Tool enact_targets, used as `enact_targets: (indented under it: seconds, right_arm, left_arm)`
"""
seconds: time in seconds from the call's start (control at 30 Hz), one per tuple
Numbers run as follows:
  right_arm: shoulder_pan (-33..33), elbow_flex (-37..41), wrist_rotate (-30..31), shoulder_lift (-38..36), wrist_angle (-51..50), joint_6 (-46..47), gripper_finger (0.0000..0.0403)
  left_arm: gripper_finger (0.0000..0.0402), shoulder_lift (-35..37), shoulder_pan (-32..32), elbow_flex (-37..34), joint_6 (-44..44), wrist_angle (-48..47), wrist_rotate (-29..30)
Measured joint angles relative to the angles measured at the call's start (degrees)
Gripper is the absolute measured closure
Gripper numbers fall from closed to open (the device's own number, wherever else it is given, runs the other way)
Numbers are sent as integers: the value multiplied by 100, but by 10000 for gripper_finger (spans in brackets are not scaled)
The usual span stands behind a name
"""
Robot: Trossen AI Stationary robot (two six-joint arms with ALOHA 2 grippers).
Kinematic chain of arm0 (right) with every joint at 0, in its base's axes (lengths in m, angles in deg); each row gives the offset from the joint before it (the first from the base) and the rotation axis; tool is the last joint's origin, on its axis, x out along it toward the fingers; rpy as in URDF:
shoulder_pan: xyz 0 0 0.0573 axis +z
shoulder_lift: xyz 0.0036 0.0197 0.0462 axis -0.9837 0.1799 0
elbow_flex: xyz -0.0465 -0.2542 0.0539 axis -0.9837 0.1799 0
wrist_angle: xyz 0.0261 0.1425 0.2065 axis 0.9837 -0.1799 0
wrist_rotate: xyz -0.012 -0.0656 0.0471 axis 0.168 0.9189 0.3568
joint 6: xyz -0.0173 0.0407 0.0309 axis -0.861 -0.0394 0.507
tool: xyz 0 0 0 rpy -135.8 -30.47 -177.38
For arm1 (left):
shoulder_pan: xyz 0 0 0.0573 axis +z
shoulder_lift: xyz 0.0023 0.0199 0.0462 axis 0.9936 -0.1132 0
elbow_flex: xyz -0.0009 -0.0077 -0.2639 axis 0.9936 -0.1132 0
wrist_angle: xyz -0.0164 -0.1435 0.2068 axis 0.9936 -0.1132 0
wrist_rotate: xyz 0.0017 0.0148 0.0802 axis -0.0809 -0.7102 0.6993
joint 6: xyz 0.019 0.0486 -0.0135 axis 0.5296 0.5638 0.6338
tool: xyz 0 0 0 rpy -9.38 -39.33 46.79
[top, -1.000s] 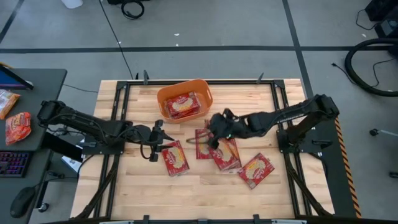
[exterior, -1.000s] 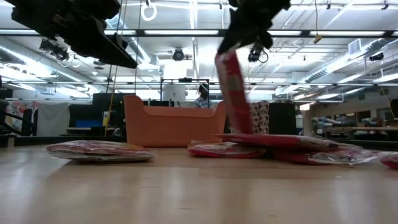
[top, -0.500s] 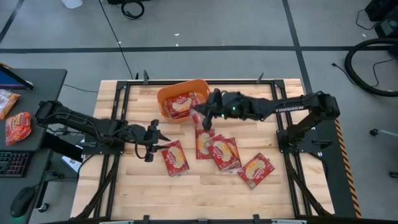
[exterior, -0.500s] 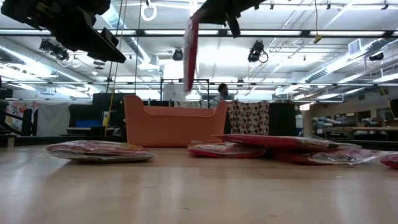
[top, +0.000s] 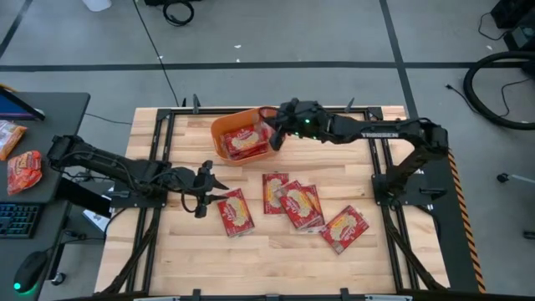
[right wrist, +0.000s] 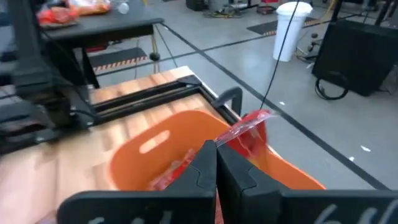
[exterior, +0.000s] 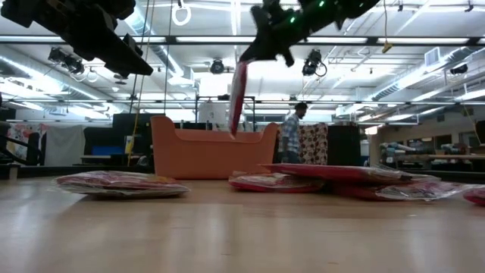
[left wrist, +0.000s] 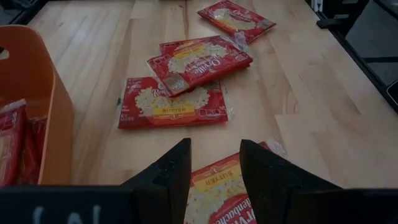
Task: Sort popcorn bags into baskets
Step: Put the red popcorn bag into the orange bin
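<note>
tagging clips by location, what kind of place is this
Probably a robotics lab or workshop in a big industrial hall. Two robot arms are mounted at a wooden table with a black frame, the low view shows a high ceiling with strip lights and a person walking behind, and cables lie on the grey floor.

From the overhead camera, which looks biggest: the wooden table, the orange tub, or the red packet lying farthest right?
1. Pale wooden table, by far.
2. Orange plastic basket.
3. Flat red popcorn packet farthest right, smaller than the basket, though not hugely.
</note>
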Motion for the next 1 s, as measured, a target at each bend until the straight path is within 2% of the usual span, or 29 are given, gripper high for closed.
enact_targets:
  seconds: [0.13, 0.4, 0.73, 0.87, 1.0]
  right_arm:
    - [-275, 12, -300, 381, 105, 40, 400]
    - [-477, 6, -979, 1257, 1280, 66, 400]
    - [-480, 8, -1300, 2375, 2993, 217, 395]
    - [-460, 5, -1361, 2672, 3342, 170, 360]
    - [-451, -16, -1627, 2592, 2929, 208, 302]
  left_arm:
    - [260, 4, -3, -2, -143, 4, 0]
    - [260, 2, -20, -2, -330, 2, 0]
    - [260, 0, -17, -2, -333, -1, 0]
    - [260, 0, -17, -2, -340, -10, 0]
    - [260, 0, -17, -2, -394, -136, 0]
